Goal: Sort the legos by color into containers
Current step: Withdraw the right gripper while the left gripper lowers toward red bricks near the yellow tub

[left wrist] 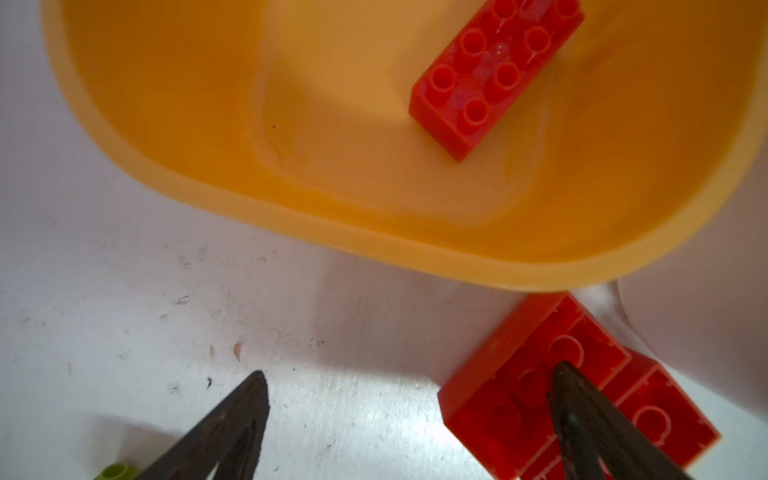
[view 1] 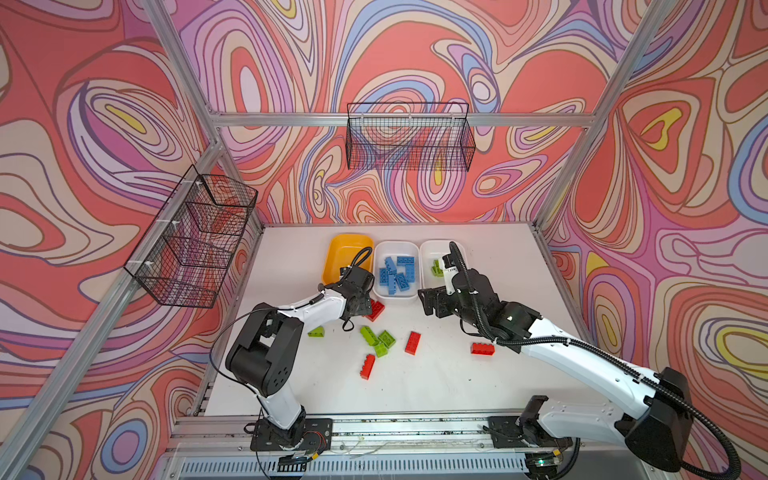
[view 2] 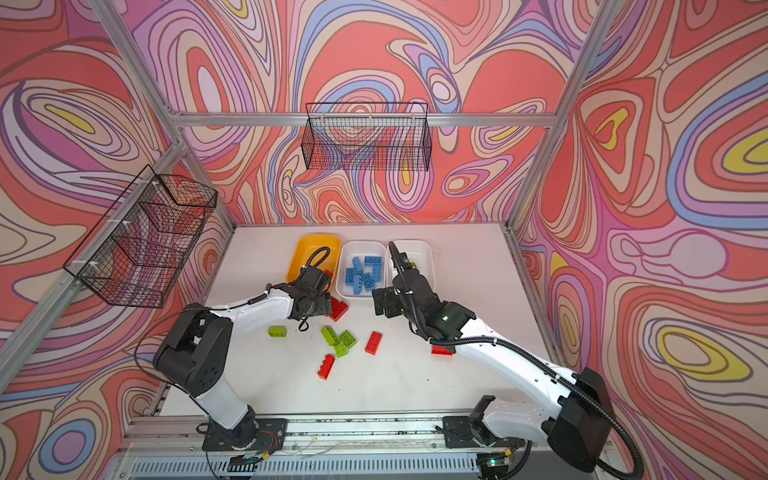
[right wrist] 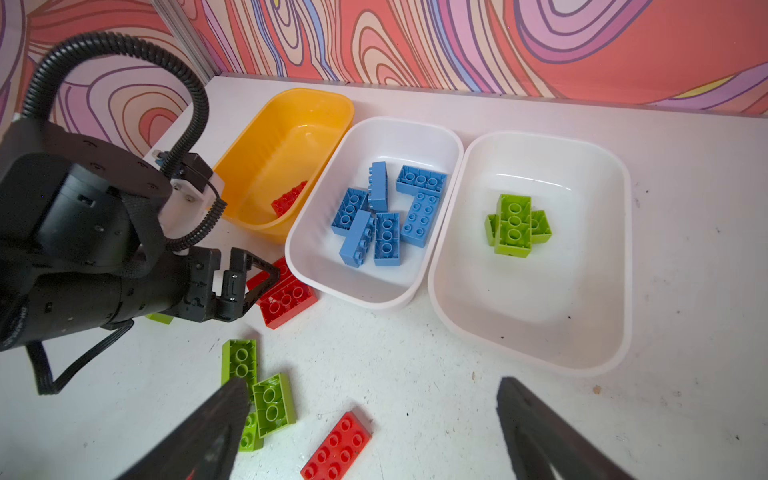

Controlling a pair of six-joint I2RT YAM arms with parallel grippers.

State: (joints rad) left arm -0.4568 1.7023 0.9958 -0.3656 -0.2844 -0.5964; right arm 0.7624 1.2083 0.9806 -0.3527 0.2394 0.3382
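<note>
In both top views we had the yellow-orange tub (view 1: pixel 340 249), the middle white tub (view 1: pixel 392 248) holding blue bricks (view 1: pixel 397 274), and the right white tub (view 1: pixel 432 247) side by side at centre frame on the table (view 1: pixel 436 386). Loose red bricks (view 1: pixel 412 343) and loose green bricks (view 1: pixel 368 334) lay just below. Left wrist view: the left gripper (left wrist: pixel 409 374) showed jaws wide, nothing between, one finger crossing a red pair (left wrist: pixel 498 382) beside the yellow-orange tub, one red brick (left wrist: pixel 494 75) inside it. Right wrist view: the right gripper (right wrist: pixel 372 384) had jaws wide and empty near the loose green bricks; a green cluster (right wrist: pixel 515 224) sat in the right white tub.
</note>
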